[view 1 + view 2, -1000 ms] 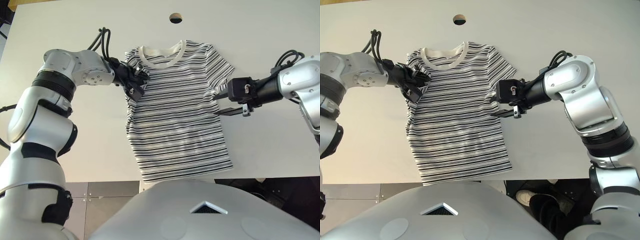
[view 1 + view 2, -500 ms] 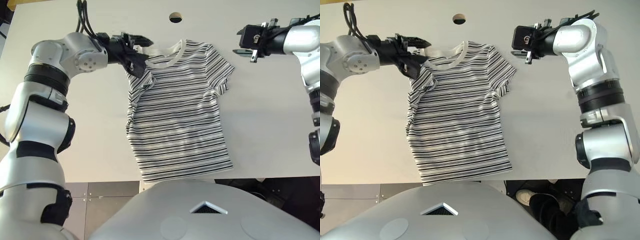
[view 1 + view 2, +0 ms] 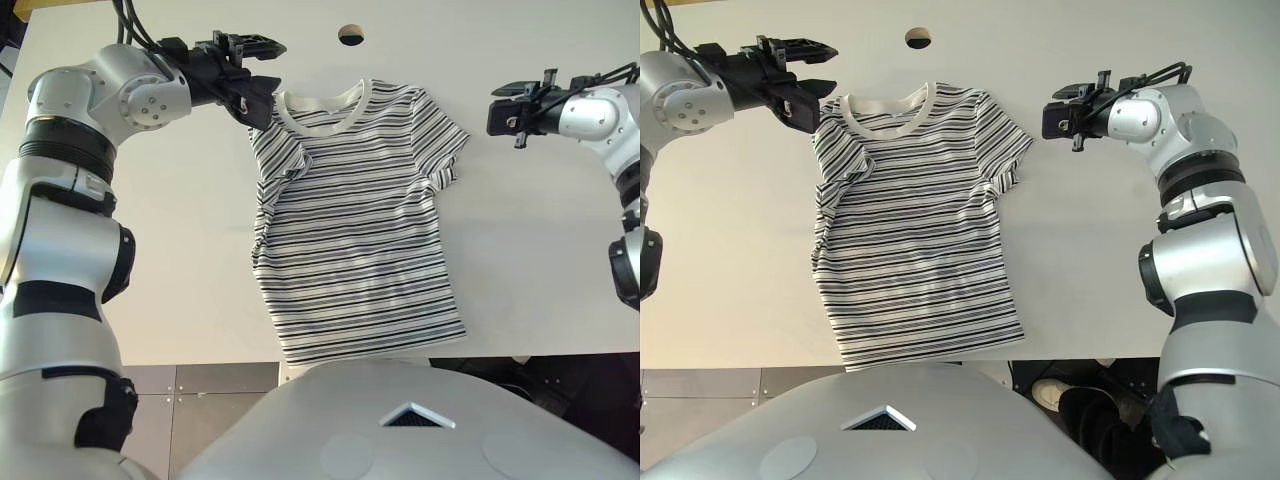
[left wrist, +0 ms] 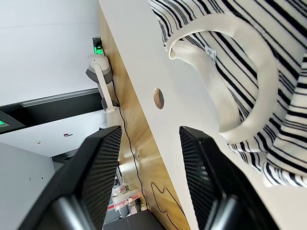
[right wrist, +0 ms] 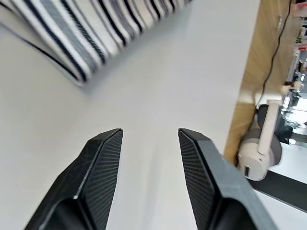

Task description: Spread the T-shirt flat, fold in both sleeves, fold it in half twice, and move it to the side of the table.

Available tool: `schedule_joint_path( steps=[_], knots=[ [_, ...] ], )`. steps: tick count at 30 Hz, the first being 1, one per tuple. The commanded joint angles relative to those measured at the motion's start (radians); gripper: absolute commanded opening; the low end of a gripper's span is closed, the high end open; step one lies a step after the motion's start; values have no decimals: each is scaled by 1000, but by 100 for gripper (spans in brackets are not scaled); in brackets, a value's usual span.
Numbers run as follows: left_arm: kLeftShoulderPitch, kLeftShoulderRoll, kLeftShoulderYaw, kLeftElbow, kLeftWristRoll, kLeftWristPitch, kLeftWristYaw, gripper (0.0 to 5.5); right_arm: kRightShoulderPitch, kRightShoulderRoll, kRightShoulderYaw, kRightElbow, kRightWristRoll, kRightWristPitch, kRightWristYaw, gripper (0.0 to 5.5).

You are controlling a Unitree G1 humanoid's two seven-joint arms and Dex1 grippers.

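Note:
The black-and-white striped T-shirt (image 3: 355, 220) with a cream collar (image 4: 240, 96) lies face up in the middle of the white table (image 3: 150, 230), collar at the far side. Its left sleeve (image 3: 278, 165) is tucked in over the body. The right sleeve (image 3: 445, 150) sticks out, slightly bunched. My left gripper (image 3: 262, 72) hovers open just off the shirt's far-left shoulder, holding nothing. My right gripper (image 3: 500, 105) is open over bare table to the right of the right sleeve, a sleeve corner (image 5: 57, 43) showing ahead of its fingers (image 5: 103, 158).
A round cable hole (image 3: 351, 35) sits in the table beyond the collar. The shirt's hem (image 3: 375, 340) reaches close to the near table edge. Bare table stretches on both sides of the shirt.
My left gripper has come off the left shoulder and moved up and outward past the collar. My right gripper left the shirt's right side, swung far back, then settled beside the right sleeve.

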Motion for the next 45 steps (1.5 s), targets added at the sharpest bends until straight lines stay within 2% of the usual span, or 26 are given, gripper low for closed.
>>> schedule_joint_path(
  steps=[1, 8, 12, 21, 31, 45],
  knots=[
    [-19, 13, 1, -6, 8, -8, 6, 223, -1, 27, -1, 22, 3, -47, 51, 216],
    [-20, 14, -5, -5, 23, -7, 13, 223, -7, 64, -11, 53, -7, -35, 45, 216],
    [-21, 19, -12, -10, 38, -9, 18, 223, -21, 73, 48, 61, -85, -70, -22, 216],
    [-26, 17, -22, -12, 69, -11, 30, 223, -12, 105, 76, 108, -117, -77, -54, 216],
    [-14, 27, -36, -14, 83, 3, 47, 225, -21, 131, 98, 132, -126, -69, -50, 15],
    [15, 51, -31, -36, 79, 16, 55, 225, -61, 130, 117, 147, -146, -39, -91, 15]
  ],
)
